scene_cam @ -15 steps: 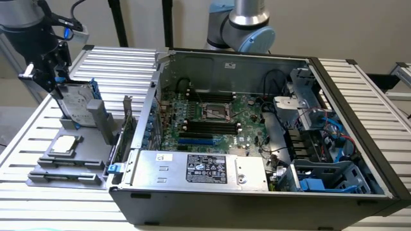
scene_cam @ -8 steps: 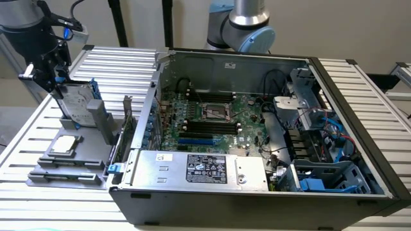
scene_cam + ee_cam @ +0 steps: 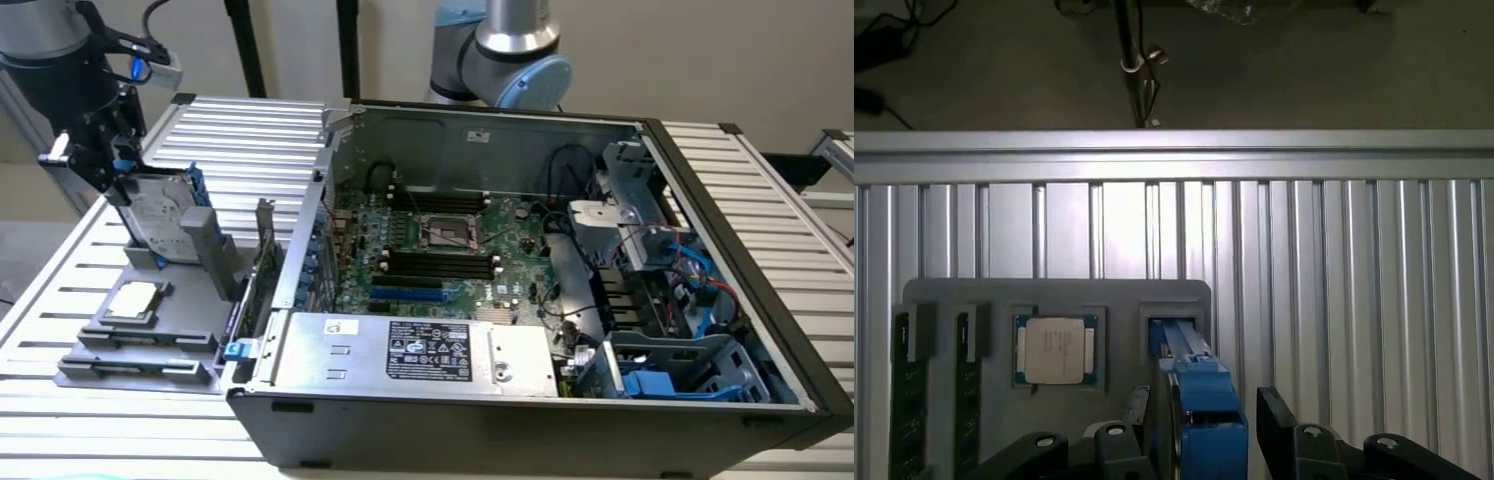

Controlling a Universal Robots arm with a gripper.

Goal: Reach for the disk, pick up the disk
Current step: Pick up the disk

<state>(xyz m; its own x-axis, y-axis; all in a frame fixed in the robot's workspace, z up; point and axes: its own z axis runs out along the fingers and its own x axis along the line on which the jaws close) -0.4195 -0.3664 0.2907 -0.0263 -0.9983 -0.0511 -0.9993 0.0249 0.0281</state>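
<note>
One claw (image 3: 1204, 415) spread astride one disk (image 3: 1192, 365), one chip (image 3: 1055, 350) beside

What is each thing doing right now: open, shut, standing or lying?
disk, standing on edge in the grey tray.
pincer, open, straddling the disk.
chip, lying flat in a tray pocket.
computer case, open, side cover off.

A grey post (image 3: 214, 245) and the computer case (image 3: 534, 430) crowd the disk (image 3: 154, 215).
</note>
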